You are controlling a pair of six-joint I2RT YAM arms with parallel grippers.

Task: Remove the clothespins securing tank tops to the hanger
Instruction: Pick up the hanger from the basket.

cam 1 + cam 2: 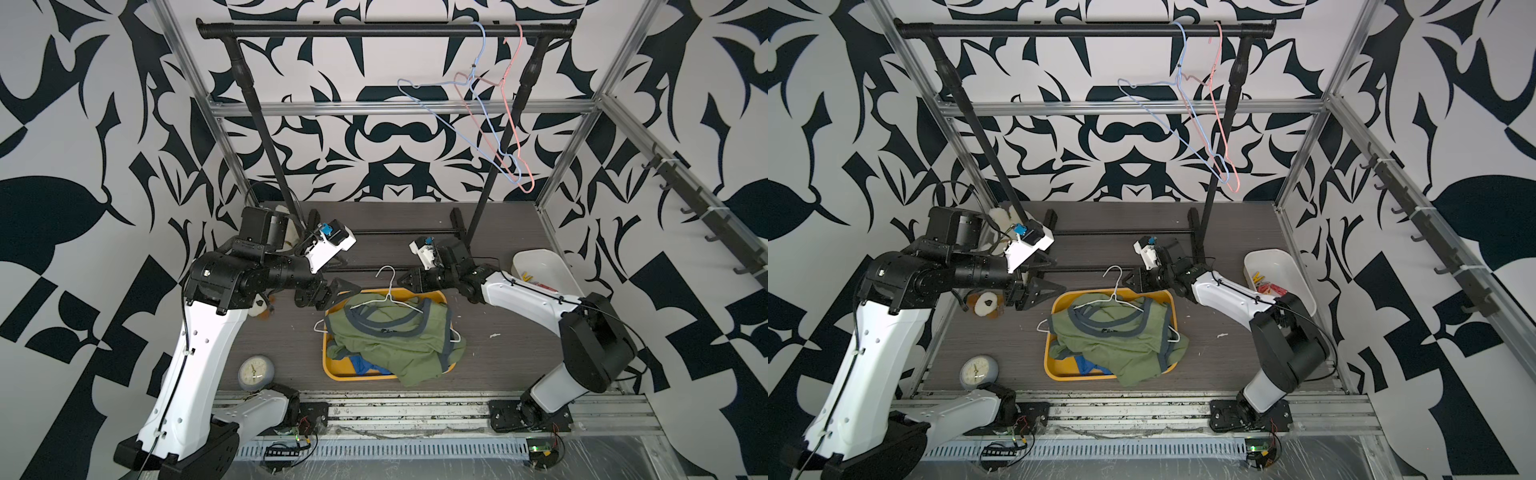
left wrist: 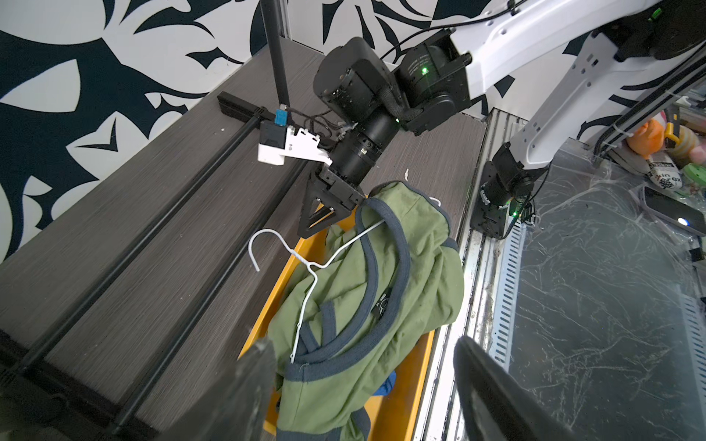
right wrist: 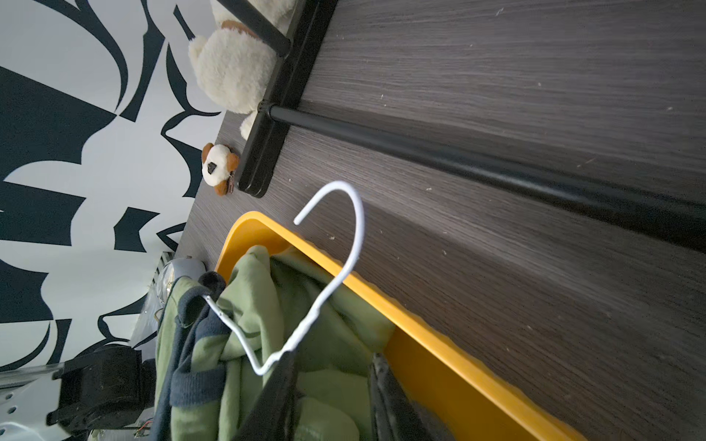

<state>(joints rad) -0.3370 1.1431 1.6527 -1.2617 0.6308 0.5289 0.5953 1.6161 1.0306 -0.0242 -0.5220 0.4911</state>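
An olive-green tank top lies heaped in a yellow tray (image 1: 332, 374), with a blue one (image 1: 365, 365) peeking out underneath. The white wire hanger (image 3: 359, 229) (image 2: 301, 260) sits inside the green top, its hook over the tray's far rim. My left gripper (image 1: 353, 291) (image 2: 365, 343) hovers open at the tray's far left corner. My right gripper (image 1: 402, 279) (image 3: 333, 357) sits at the far right corner with its jaws a little apart over green fabric. The hanger wire touches one of its fingers (image 3: 284, 382). Yellow and red clothespins (image 1: 1264, 282) show only in the bin.
The white bin (image 1: 544, 270) stands at the right of the table. A black garment rack (image 1: 374, 30) carries a blue hanger (image 1: 457, 124) and a pink hanger (image 1: 517, 104); its base bars cross the table behind the tray. A clock (image 1: 255, 372) and a plush toy (image 1: 986, 305) lie at the left.
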